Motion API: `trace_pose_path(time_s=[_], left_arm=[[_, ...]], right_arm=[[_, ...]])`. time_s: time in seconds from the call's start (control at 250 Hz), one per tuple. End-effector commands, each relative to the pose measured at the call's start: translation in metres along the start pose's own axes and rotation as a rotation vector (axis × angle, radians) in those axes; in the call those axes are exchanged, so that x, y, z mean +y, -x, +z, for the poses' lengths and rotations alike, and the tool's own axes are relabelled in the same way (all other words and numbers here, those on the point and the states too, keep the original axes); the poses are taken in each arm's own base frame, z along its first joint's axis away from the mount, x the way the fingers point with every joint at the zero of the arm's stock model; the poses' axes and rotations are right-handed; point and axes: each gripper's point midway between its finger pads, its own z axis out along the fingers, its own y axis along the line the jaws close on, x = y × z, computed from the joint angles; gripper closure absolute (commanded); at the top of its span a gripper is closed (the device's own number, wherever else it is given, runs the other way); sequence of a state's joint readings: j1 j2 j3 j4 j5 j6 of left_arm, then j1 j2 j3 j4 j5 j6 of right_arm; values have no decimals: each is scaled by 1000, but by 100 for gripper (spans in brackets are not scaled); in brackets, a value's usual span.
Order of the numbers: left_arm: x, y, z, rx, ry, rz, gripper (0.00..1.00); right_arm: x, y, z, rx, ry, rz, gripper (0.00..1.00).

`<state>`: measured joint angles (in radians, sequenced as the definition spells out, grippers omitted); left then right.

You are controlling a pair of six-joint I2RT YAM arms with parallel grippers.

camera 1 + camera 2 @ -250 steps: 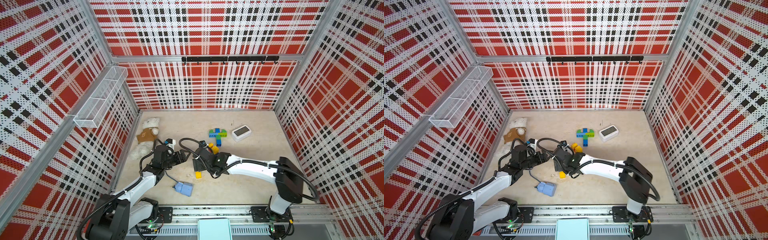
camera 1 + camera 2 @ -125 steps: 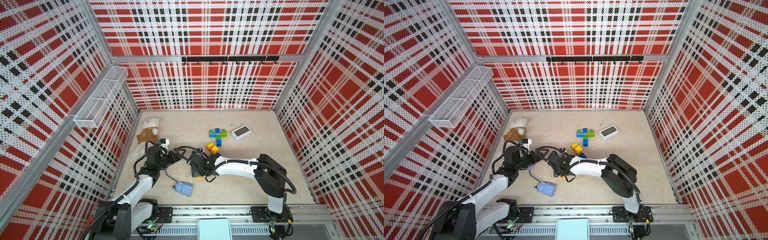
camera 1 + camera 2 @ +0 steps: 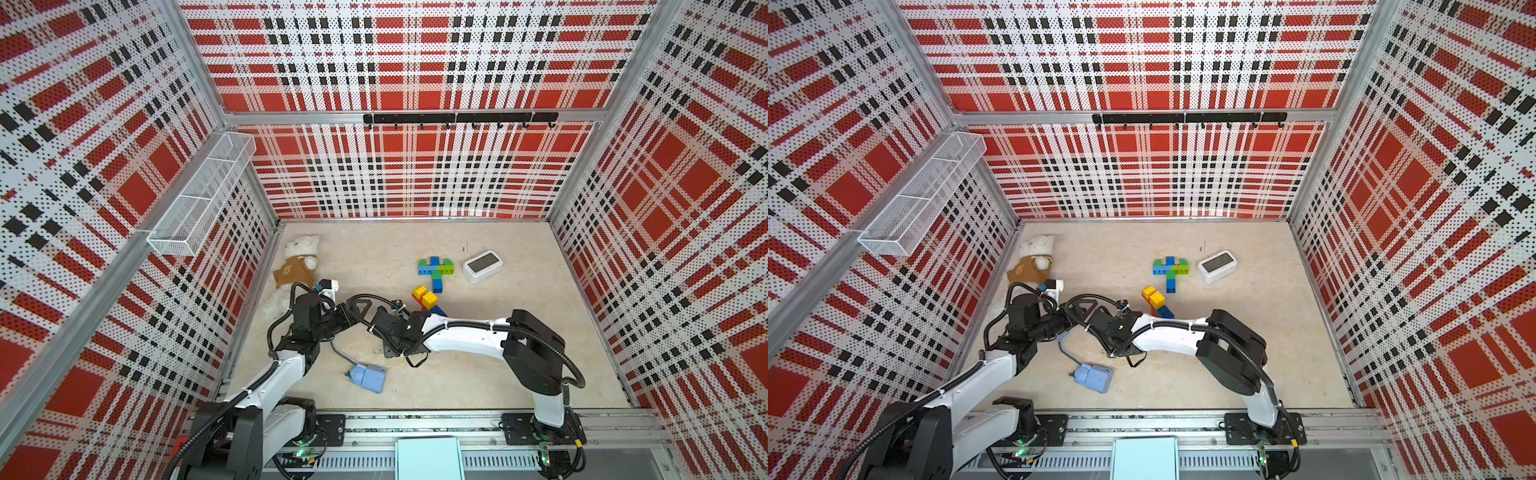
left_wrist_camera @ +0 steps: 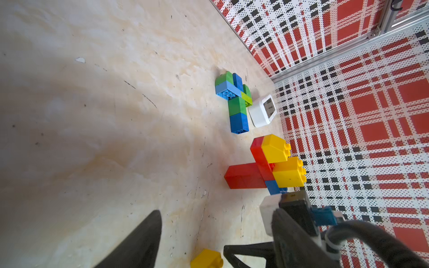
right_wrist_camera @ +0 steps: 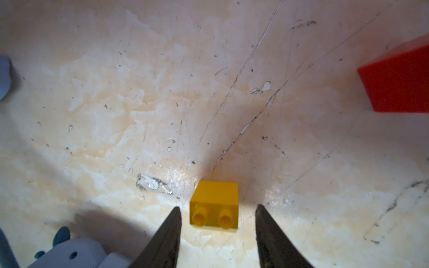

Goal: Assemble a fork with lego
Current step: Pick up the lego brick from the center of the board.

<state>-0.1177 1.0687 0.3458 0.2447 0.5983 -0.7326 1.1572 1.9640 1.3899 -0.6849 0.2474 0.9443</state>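
Observation:
A loose yellow lego brick (image 5: 214, 205) lies on its side on the table, studs toward the right wrist camera. My right gripper (image 5: 218, 206) is open and straddles it, with a gap on each side. In both top views the right gripper (image 3: 390, 334) covers that brick. The left wrist view catches the yellow brick (image 4: 206, 258) low down. My left gripper (image 3: 357, 316) is open and empty just left of it, both fingers (image 4: 141, 239) showing. A green and blue lego assembly (image 3: 435, 270) lies further back. A red, yellow and blue lego cluster (image 3: 424, 297) sits near the right wrist.
A white digital clock (image 3: 482, 266) stands right of the green and blue assembly. A plush toy (image 3: 297, 266) lies at the back left. A pale-blue box with a cord (image 3: 368, 377) lies in front of both grippers. A wire basket (image 3: 203, 195) hangs on the left wall.
The right gripper has moved down over the loose yellow brick, hiding it from above, and its jaws have narrowed. The left arm has drawn back slightly to the left.

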Motion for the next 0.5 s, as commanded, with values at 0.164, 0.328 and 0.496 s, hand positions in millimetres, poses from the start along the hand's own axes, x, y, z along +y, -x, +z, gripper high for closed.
trace_pose_path(time_s=[0.164, 0.328, 0.496], left_arm=[[-2, 3, -2, -12, -16, 16, 23], [-3, 2, -2, -8, -19, 16, 23], [-3, 2, -2, -8, -19, 16, 23]], right_arm=[[-1, 3, 7, -7, -43, 3, 54], [-2, 2, 9, -2, -47, 5, 57], [-2, 2, 10, -2, -50, 6, 60]])
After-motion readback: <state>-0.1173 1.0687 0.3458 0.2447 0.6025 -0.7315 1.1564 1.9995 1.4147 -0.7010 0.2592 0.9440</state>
